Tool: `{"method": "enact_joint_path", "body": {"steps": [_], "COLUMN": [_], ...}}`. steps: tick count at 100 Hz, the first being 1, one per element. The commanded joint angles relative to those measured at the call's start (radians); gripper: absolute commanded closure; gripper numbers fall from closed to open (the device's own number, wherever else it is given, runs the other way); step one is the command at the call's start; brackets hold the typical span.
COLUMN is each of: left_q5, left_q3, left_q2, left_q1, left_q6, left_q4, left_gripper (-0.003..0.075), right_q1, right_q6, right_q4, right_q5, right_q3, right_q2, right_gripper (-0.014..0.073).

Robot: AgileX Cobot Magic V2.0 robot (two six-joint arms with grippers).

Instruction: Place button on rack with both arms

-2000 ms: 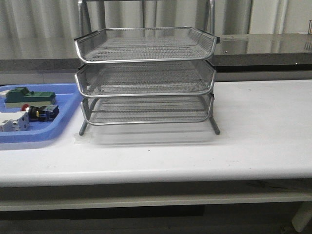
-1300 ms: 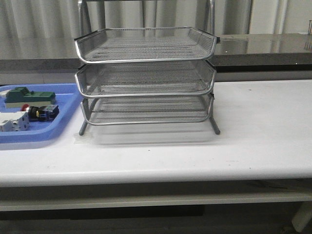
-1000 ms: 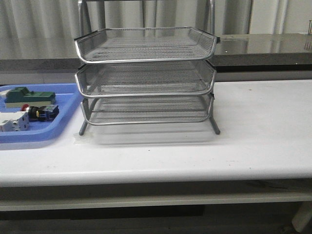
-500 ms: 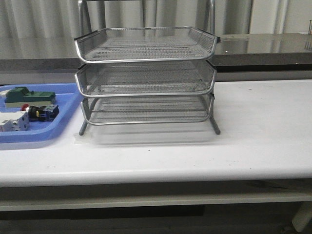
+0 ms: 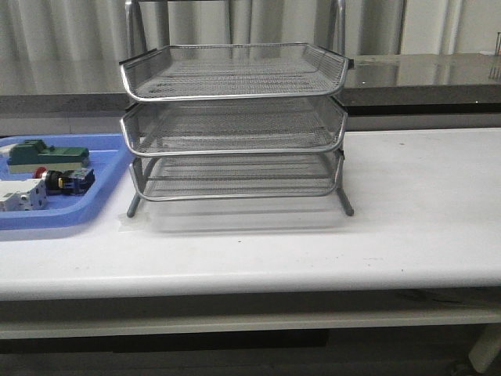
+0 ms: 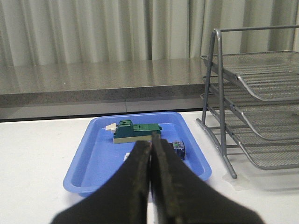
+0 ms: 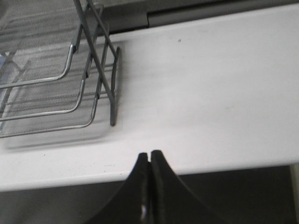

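Observation:
The button (image 5: 64, 181) lies in the blue tray (image 5: 78, 211) at the table's left, its red head toward the left and its blue end block toward the rack. Its blue end block shows in the left wrist view (image 6: 179, 148), the remainder hidden behind the fingers. The three-tier wire rack (image 5: 235, 125) stands mid-table and shows in the left wrist view (image 6: 252, 107) and the right wrist view (image 7: 70, 70). My left gripper (image 6: 151, 142) is shut and empty, before the tray. My right gripper (image 7: 149, 156) is shut and empty, at the table's front edge. Neither arm shows in the front view.
In the blue tray a green block (image 5: 47, 154) lies behind the button and a white breaker (image 5: 19, 196) beside it. The green block also shows in the left wrist view (image 6: 135, 131). A grey counter (image 5: 423, 74) runs behind the white table (image 5: 423, 204).

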Motion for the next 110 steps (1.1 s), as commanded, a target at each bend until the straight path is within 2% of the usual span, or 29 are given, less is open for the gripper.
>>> {"method": "enact_joint_path", "body": {"steps": [1,36,59,64,71,85,92,97,110], "left_q5": [-0.081,-0.081,-0.081,-0.081,-0.081,-0.081,-0.081,-0.081,-0.081], "left_q3": [0.045,0.045,0.045,0.045,0.045,0.045,0.045,0.045,0.045], "left_q2": [-0.031,-0.031,-0.031,-0.031,-0.031,-0.031,-0.031,-0.031,-0.031], "left_q1": [0.002,0.002,0.002,0.002,0.002,0.002,0.002,0.002,0.002], "left_q6": [-0.010,-0.010,-0.010,-0.010,-0.010,-0.010,-0.010,-0.010,-0.010], "left_q4": [-0.008,-0.008,-0.008,-0.008,-0.008,-0.008,-0.008,-0.008,-0.008], "left_gripper": [0.0716,0.0716,0.0716,0.0716,0.0716,0.0716,0.0716,0.0716,0.0716], "right_q1": [0.001,0.001,0.001,0.001,0.001,0.001,0.001,0.001,0.002], "right_q6": [-0.004,-0.004,-0.005,-0.005,-0.005,-0.005,-0.005,-0.005,-0.032], "right_q4": [0.059,0.188,0.195,0.195,0.205,0.240,0.251,0.266,0.332], "right_q5": [-0.002,0.006,0.033,0.039,0.052,0.060,0.058,0.050,0.006], "right_q3": [-0.078,-0.089,-0.088,-0.088,-0.088,-0.087,-0.087,-0.087,-0.087], "right_q2": [0.092,0.272,0.316,0.316,0.316,0.316,0.316,0.316,0.333], "right_gripper": [0.0660,0.0660,0.0643,0.0601,0.0501,0.0197,0.0092,0.0067,0.0067]}}
